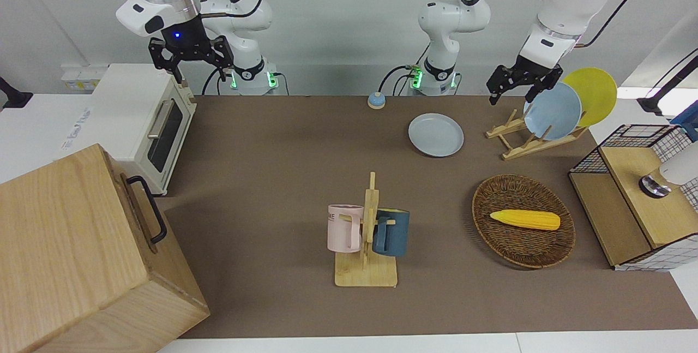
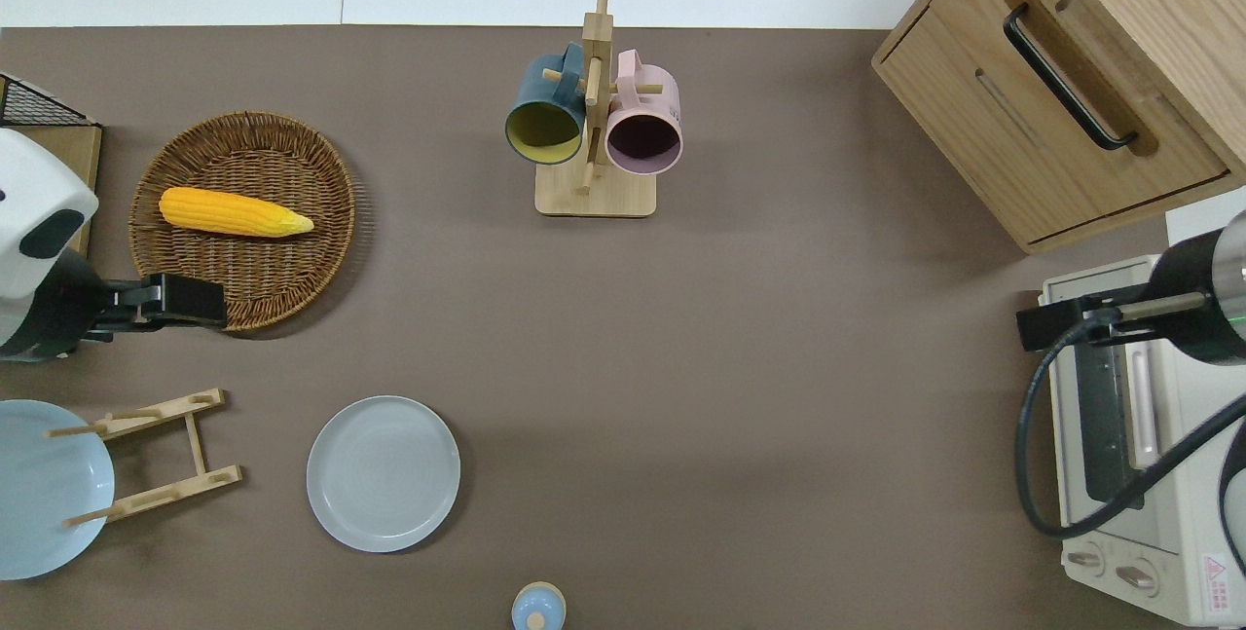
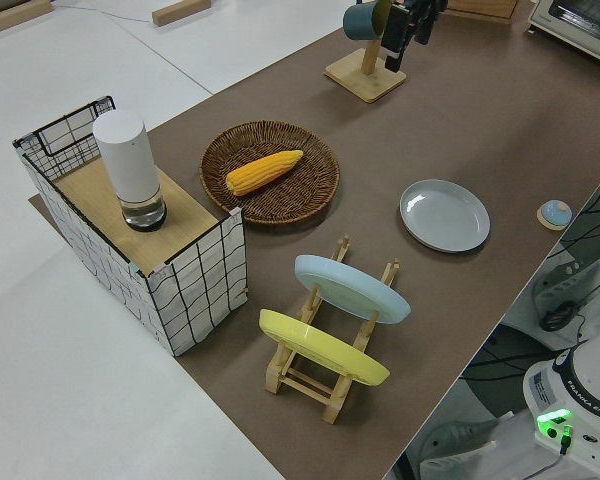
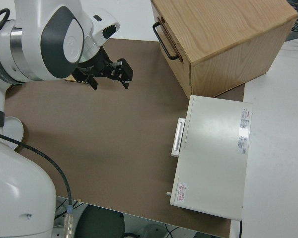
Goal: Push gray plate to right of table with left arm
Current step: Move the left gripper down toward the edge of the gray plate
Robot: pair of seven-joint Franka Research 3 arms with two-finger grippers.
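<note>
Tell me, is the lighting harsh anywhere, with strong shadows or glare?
Front view: soft, even light, and only a faint shadow under the gray plate and the basket. Overhead view: a soft shadow beside the mug rack. Right side view: a mild bright patch on top of the oven.

My table (image 1: 283, 140) and what sits on it

The brown top carries the gray plate (image 2: 384, 472) near my edge, with a small blue knob (image 2: 537, 607) right at that edge. A wooden dish rack (image 2: 161, 455) stands beside the plate toward my left arm's end, and a wicker basket (image 2: 321, 250) lies farther out. The mug rack (image 2: 596, 197) stands by the edge farthest from me. A wire-sided crate (image 1: 627, 200) occupies my left arm's end; a white toaster oven (image 1: 136, 118) and a wooden cabinet (image 1: 82, 255) fill my right arm's end.
</note>
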